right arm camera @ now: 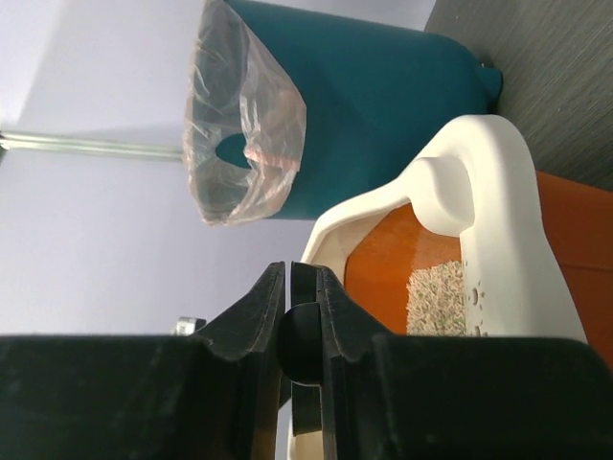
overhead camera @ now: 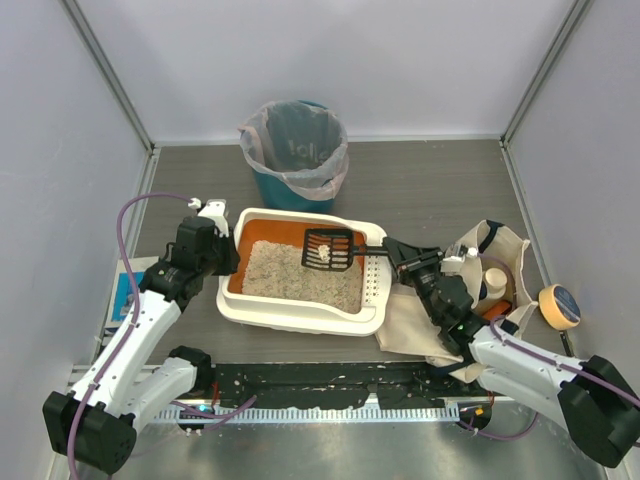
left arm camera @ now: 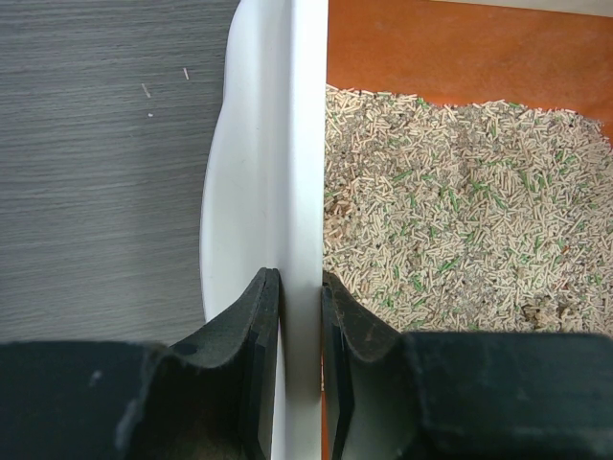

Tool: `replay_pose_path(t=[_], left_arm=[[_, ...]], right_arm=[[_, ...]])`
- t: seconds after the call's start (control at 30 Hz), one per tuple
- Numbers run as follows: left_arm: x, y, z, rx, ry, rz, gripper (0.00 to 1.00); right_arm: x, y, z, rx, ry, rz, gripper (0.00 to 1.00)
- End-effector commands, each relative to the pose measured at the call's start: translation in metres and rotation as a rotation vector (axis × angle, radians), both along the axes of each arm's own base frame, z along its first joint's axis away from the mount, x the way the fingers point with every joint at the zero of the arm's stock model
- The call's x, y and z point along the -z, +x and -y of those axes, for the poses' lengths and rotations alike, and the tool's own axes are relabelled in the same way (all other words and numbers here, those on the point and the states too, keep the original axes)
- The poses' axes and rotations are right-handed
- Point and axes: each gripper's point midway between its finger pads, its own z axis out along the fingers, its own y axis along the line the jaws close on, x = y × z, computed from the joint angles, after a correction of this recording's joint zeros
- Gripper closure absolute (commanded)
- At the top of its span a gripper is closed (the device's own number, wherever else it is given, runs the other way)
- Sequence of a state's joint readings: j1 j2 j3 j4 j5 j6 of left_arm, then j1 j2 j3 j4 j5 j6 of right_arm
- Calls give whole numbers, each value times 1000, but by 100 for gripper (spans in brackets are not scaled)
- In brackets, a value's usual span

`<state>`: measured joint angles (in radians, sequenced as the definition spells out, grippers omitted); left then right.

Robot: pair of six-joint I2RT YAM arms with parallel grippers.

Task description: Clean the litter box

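Observation:
The litter box (overhead camera: 300, 315) is a cream-white tray with orange inner walls and grey-beige litter (overhead camera: 300, 275), in the middle of the table. My left gripper (overhead camera: 222, 255) is shut on its left rim (left arm camera: 299, 192), one finger outside and one inside. My right gripper (overhead camera: 392, 248) is shut on the handle of a black slotted scoop (overhead camera: 328, 249). The scoop is held above the litter at the far right of the box, with a pale clump (overhead camera: 321, 255) in it. In the right wrist view only the handle (right arm camera: 305, 335) shows between the fingers.
A teal bin with a plastic liner (overhead camera: 295, 150) stands just behind the litter box. A beige cloth tote bag (overhead camera: 470, 290) lies to the right under my right arm. A yellow and blue roll (overhead camera: 559, 305) sits at the far right.

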<state>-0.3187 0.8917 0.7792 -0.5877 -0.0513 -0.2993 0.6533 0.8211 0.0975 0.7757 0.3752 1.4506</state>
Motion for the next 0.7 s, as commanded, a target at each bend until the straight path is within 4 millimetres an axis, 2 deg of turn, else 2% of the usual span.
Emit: replay_pose_path(t=[0.0, 0.1, 0.2, 0.23, 0.27, 0.33, 0.37, 0.67], left_arm=[[-8, 0, 1, 3, -13, 33, 76], [-12, 2, 0, -2, -9, 45, 76], [-18, 5, 0, -9, -20, 73, 72], [-23, 7, 2, -4, -29, 91, 67], [-25, 8, 3, -5, -38, 98, 54], [-33, 12, 4, -8, -50, 119, 44], [-37, 13, 5, -11, -55, 130, 35], [-91, 38, 5, -15, -62, 321, 5]], right_arm=[[-27, 5, -17, -63, -6, 33, 99], [-26, 4, 6, 32, 68, 59, 99], [-30, 2, 8, 33, 82, 52, 99], [-30, 2, 6, 25, 76, 47, 99], [-38, 1, 7, 20, 88, 64, 99], [-43, -2, 5, 7, 89, 72, 99], [-51, -2, 5, 6, 90, 88, 99], [-102, -11, 10, 7, 41, 169, 99]])
